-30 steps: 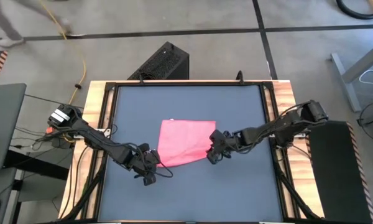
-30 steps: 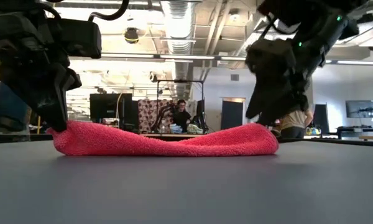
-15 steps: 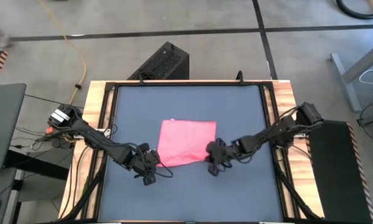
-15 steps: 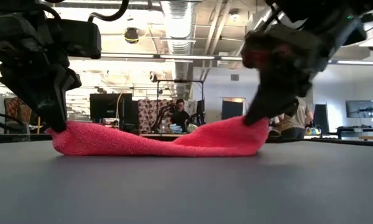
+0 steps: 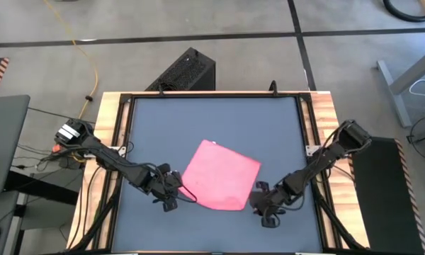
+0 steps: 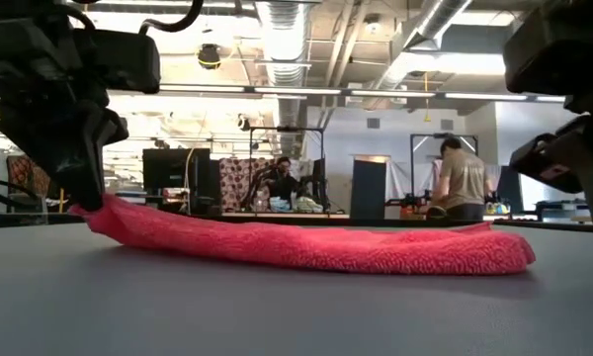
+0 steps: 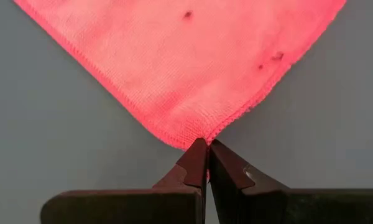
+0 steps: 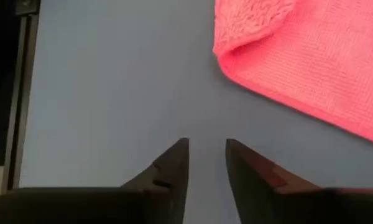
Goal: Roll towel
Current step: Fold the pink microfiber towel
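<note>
**Pink towel pinned at one corner, spread flat and not yet rolled**

Pink terry cloth, the towel (image 5: 221, 184) lay flat on the dark grey tabletop (image 5: 212, 120), turned so that it sat diamond-wise, slightly toward the near edge and between the two arms. No roll had been started; one corner on the right arm's side was folded back on itself.

At its left-hand corner the left gripper (image 7: 207, 149) was clamped tight on the hem, its fingers pressed together on the cloth, a hold that appeared meant to anchor the towel while the other side was worked. From table height that pinched corner rode a little above the surface, with the rest sloping down to lie flat.

The right gripper (image 8: 206, 149) stood just beside the opposite corner, apart from the cloth, its fingers parted and holding nothing, seemingly free to take a fresh grip.
</note>
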